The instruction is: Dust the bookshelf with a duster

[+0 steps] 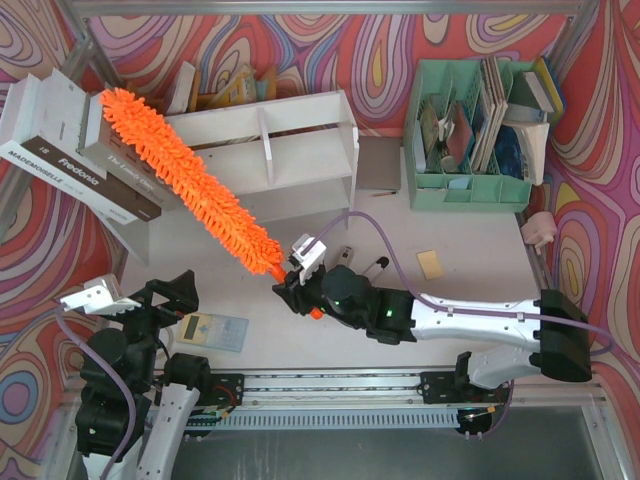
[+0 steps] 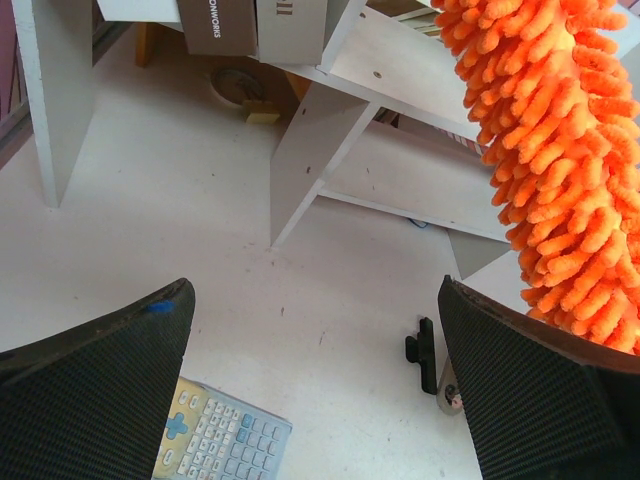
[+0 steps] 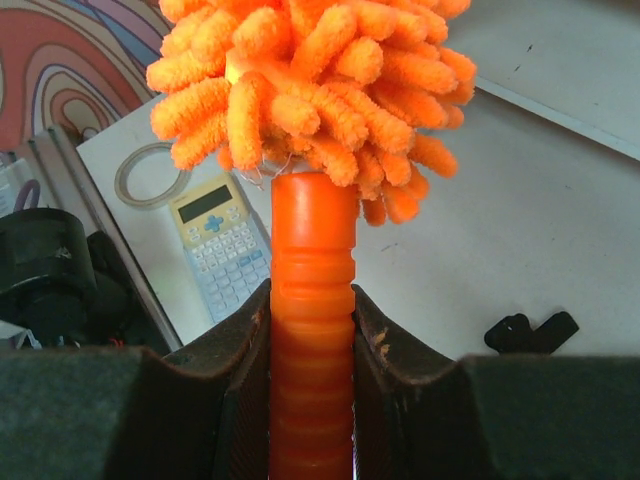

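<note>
The white bookshelf (image 1: 300, 125) stands at the back of the table, and its dividers (image 2: 310, 150) show in the left wrist view. The fluffy orange duster (image 1: 185, 170) slants across the shelf's left end, its tip up by the leaning books. My right gripper (image 1: 300, 278) is shut on the duster's ribbed orange handle (image 3: 312, 290), with a finger pressed on each side, just below the fluffy head (image 3: 310, 90). My left gripper (image 2: 315, 385) hangs open and holds nothing, well above the table near the front left, with the duster (image 2: 560, 170) to its right.
Books (image 1: 75, 160) lean at the shelf's left end. A calculator (image 1: 212, 330) lies near the front edge, well to the left of a small black clip (image 2: 424, 352). A mint-green file organiser (image 1: 470, 140) stands at the back right. A yellow note (image 1: 432, 264) lies mid-table.
</note>
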You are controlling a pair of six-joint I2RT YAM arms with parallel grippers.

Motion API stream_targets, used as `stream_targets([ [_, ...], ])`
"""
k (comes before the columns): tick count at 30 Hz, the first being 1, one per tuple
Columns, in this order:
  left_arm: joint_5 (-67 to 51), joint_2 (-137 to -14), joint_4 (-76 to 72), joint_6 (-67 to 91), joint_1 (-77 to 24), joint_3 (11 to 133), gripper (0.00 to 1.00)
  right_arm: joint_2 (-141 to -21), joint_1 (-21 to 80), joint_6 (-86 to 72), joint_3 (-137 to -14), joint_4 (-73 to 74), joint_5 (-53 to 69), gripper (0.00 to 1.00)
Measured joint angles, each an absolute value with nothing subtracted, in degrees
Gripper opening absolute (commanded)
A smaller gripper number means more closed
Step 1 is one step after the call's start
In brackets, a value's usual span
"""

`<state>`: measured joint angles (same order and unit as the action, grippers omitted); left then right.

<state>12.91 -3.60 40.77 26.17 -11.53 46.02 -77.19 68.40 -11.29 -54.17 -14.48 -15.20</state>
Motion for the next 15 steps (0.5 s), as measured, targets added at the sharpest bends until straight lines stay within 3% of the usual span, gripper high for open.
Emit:
stream_targets([
  [15,12.88,-3.6,40.77,26.17,-11.53,46.02,0.99,-77.38,70.91,-18.28,-49.39,-18.13,-18.13,0.0],
])
